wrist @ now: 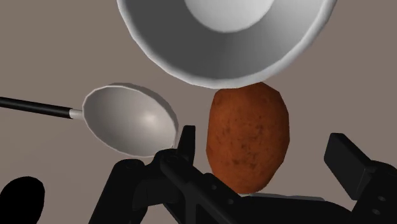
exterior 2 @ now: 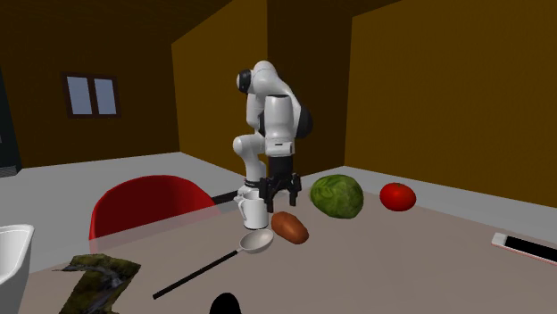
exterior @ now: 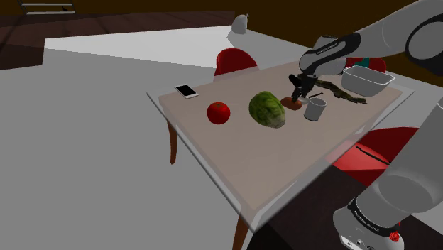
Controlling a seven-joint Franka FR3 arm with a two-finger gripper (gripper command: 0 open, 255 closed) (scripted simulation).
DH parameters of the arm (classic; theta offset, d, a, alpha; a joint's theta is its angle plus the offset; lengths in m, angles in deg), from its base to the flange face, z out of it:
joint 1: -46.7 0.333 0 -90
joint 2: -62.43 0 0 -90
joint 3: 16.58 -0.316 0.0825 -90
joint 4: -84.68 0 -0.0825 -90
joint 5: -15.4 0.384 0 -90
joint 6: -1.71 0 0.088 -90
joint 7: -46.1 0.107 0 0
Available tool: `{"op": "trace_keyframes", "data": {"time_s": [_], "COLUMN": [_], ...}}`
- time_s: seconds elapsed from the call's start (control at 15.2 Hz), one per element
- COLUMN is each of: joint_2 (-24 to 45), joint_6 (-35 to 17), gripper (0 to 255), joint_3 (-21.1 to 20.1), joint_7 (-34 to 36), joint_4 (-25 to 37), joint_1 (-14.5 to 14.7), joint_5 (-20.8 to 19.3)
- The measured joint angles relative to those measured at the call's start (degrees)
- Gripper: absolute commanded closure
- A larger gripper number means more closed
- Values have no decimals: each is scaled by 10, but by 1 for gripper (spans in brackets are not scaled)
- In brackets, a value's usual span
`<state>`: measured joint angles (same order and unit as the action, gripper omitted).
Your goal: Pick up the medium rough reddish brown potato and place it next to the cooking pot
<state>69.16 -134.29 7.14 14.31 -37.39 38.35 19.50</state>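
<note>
Potato (wrist: 247, 121) lying on the bench (wrist: 51, 57), one end just beside the white mug (wrist: 153, 44), with a ladle (wrist: 130, 119) alongside. Your pincer (wrist: 263, 143) is open, one finger on either side of the potato, touching neither flank. The potato's long axis runs from pincer toward mug, so close across its short middle. Expect a firm, moderately heavy body with rough skin, unlikely to slip or bruise.

On the pale tabletop (exterior: 234, 160) we see a round red fruit (exterior: 219, 112) just beside a mottled green rounded vegetable (exterior: 268, 109), a flat white phone (exterior: 187, 91) near one corner, and a grey black-handled ladle (wrist: 130, 119).
</note>
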Motion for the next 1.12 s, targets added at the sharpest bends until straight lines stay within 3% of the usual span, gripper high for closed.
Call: {"op": "trace_keyframes", "data": {"time_s": [0.33, 0.79, 0.86, 1.12], "joint_2": [30, 35, 35, 35], "joint_6": [-33, -37, -37, -37], "gripper": [0, 0, 255, 255], "joint_3": [-4, -4, -4, -4], "joint_7": [-13, -17, -17, -17], "joint_4": [-6, -5, -5, -5], "joint_1": [-4, -5, -5, -5], "joint_5": [19, 23, 23, 23]}}
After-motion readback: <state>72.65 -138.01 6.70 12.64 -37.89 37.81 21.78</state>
